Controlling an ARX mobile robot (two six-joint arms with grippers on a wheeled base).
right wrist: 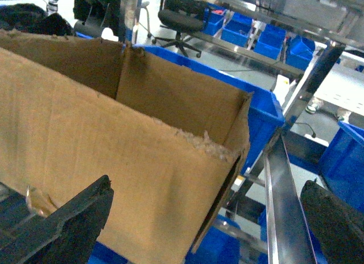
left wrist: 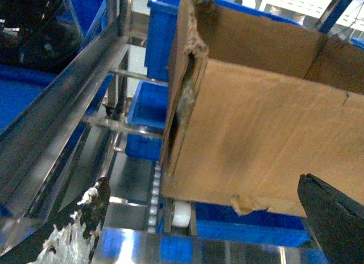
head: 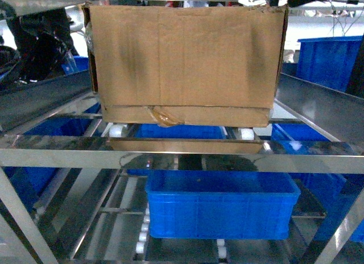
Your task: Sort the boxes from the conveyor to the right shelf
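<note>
The brown cardboard box [head: 185, 62], with ragged top edges and a crumpled tape scrap at its bottom seam, sits on the white rollers [head: 116, 129] of the steel right shelf [head: 170, 153]. My left gripper [left wrist: 203, 181] is open, its two fingers spread wide in front of the box's [left wrist: 256, 139] left corner without touching it. On the other side my right gripper [right wrist: 207, 184] is open too, one finger in front of the box [right wrist: 114, 156] and the other out past its right corner. Both grippers show only in part, at the top edge of the head view. The conveyor is out of view.
A blue crate [head: 222, 204] sits on the tier below, and more blue crates [head: 330, 59] stand behind and to the right. Slanted steel side rails [left wrist: 62, 116] [right wrist: 284, 207] flank the box on both sides. A black office chair [right wrist: 182, 19] stands far back.
</note>
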